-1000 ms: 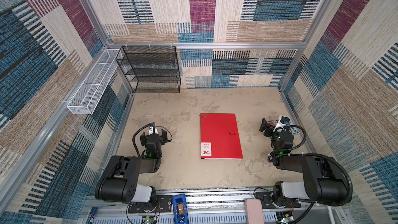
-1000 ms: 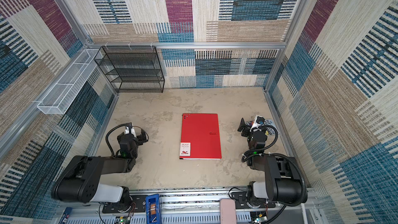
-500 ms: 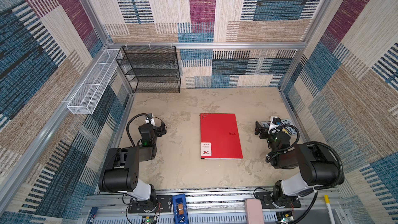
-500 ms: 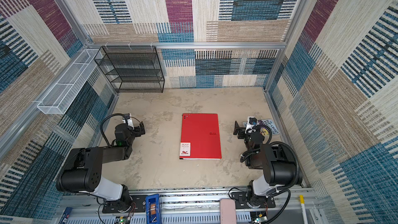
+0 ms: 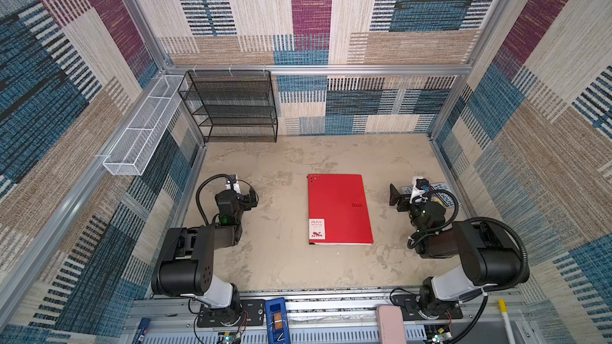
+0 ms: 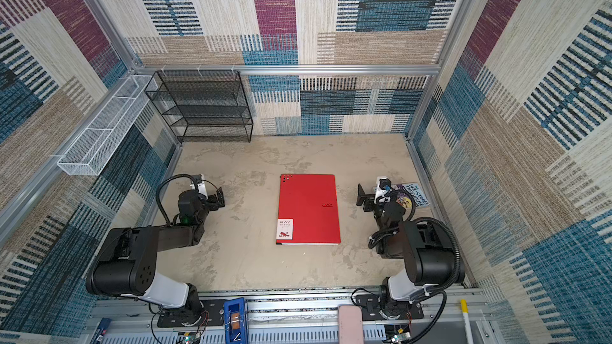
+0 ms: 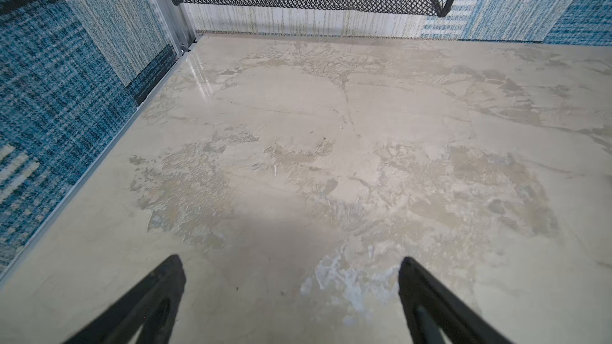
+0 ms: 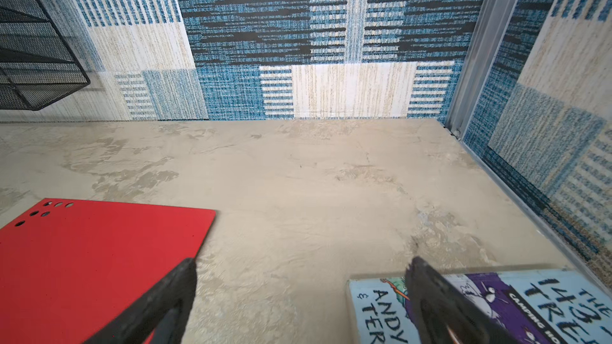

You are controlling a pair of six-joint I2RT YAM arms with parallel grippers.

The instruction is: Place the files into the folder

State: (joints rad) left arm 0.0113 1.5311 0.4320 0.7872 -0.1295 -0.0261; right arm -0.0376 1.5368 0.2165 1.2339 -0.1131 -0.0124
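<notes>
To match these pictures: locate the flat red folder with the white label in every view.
In a top view: flat red folder, central on the beige tabletop.
In a top view: folder likewise central.
Left wrist: absent.
Right wrist: its hole-punched end, cut off by the frame.
Shared landmark: black mesh shelf rack, in all four.

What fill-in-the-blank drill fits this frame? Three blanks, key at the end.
1. The folder lies flat with its cover ____, so its inside is hidden.
2. The left gripper and the right gripper both stand ____, holding nothing.
3. The paperback book lies on the ____ gripper's side of the folder.
Missing words: closed; open; right.
</notes>
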